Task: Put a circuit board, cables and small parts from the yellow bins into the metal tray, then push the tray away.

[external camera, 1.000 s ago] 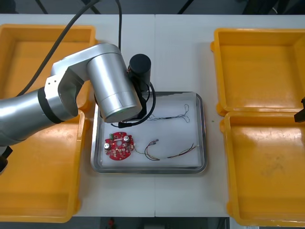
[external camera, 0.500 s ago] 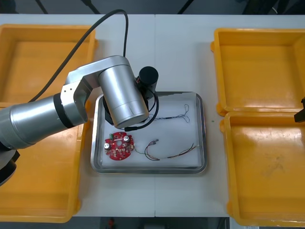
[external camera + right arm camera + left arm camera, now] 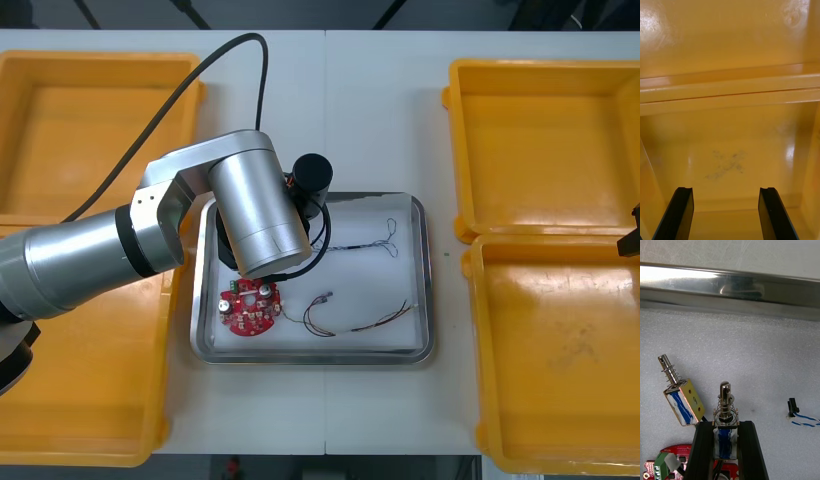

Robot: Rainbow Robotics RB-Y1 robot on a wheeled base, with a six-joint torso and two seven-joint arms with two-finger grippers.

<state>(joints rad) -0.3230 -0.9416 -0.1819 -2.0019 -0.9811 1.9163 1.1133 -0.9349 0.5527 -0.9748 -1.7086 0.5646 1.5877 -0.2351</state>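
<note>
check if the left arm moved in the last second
Yes. The left gripper, shut on a small metal part, shifted right and toward the robot, judged against the tray's far rim.

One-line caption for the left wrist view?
Left gripper shut on a small metal part in the tray, a second part beside it, circuit board and blue-white cable close by.

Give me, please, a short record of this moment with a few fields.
Left end effector: shut on a small spring-tipped metal part, over the shiny metal tray
Lying in tray: second small metal part, round red circuit board, twisted blue and white cable, red and yellow cable
Right end effector: open, parked over a yellow plastic bin
</note>
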